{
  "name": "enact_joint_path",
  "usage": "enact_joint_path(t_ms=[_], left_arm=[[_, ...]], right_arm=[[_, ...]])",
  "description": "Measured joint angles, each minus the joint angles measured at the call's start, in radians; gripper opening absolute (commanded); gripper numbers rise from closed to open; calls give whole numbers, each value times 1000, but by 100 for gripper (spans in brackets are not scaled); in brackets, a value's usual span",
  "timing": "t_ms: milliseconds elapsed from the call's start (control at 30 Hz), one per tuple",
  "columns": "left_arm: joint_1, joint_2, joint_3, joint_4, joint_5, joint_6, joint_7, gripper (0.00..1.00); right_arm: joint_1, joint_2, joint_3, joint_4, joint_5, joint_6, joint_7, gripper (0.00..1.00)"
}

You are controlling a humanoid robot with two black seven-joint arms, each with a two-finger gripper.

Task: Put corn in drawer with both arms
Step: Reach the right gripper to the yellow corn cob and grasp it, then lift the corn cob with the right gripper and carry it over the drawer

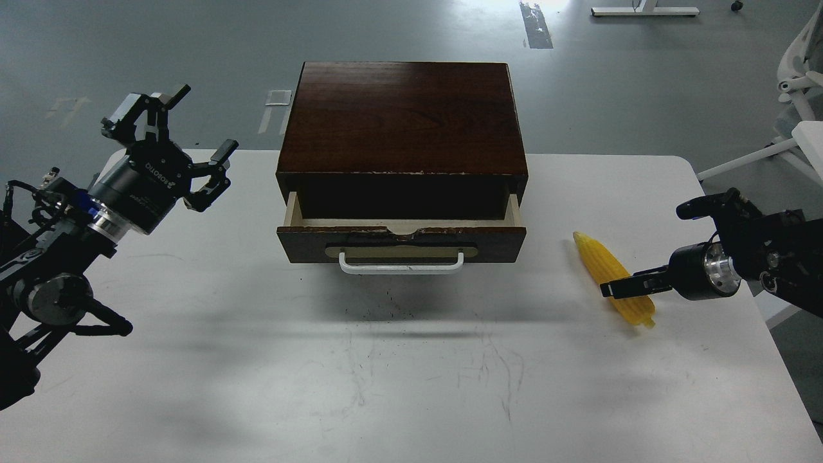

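Observation:
The yellow corn lies on the white table, to the right of the drawer. My right gripper comes in from the right and its dark fingers lie across the corn's lower half. I cannot tell whether they grip it. The dark-brown drawer of the wooden box is pulled out a little, showing pale inner walls and a white bar handle. My left gripper is open and empty, held above the table to the left of the box.
The table's right edge runs close behind my right wrist. A white chair stands off the table at the far right. Grey floor lies beyond the box.

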Motion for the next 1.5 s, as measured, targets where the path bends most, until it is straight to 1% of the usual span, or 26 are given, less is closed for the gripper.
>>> enact_joint_path(t_ms=[67,100,133,167,367,467,667,833,933,1133,1333,1500], left_arm=[[0,0,0,0,0,0,0,99],[0,0,0,0,0,0,0,99],[0,0,0,0,0,0,0,99],[0,0,0,0,0,0,0,99],[0,0,-10,0,1,-1,0,99],[0,1,-13,0,2,-2,0,99],[0,3,-15,0,1,-13,0,99],[0,4,-20,0,0,-15,0,99],[0,4,-30,0,0,-14,0,99],[0,7,-37,0,2,-14,0,99],[-1,12,-39,-1,2,-14,0,99],[-1,13,-39,-1,3,-14,0,99]], right_arm=[[-1,6,-2,-4,0,0,0,14],[-1,7,-3,-5,0,0,0,14],[-1,7,-3,-6,0,0,0,3],[0,7,-3,-6,0,0,0,0],[25,-5,-3,2,1,1,0,0],[66,-21,-3,13,2,2,0,0],[296,-73,6,77,8,0,0,0],[498,-70,0,167,3,4,0,0],[598,-19,-23,220,-3,6,0,0],[758,162,-129,298,-54,-3,0,0],[798,335,-171,305,-165,-75,0,0],[802,421,-221,304,-232,-146,0,0]])
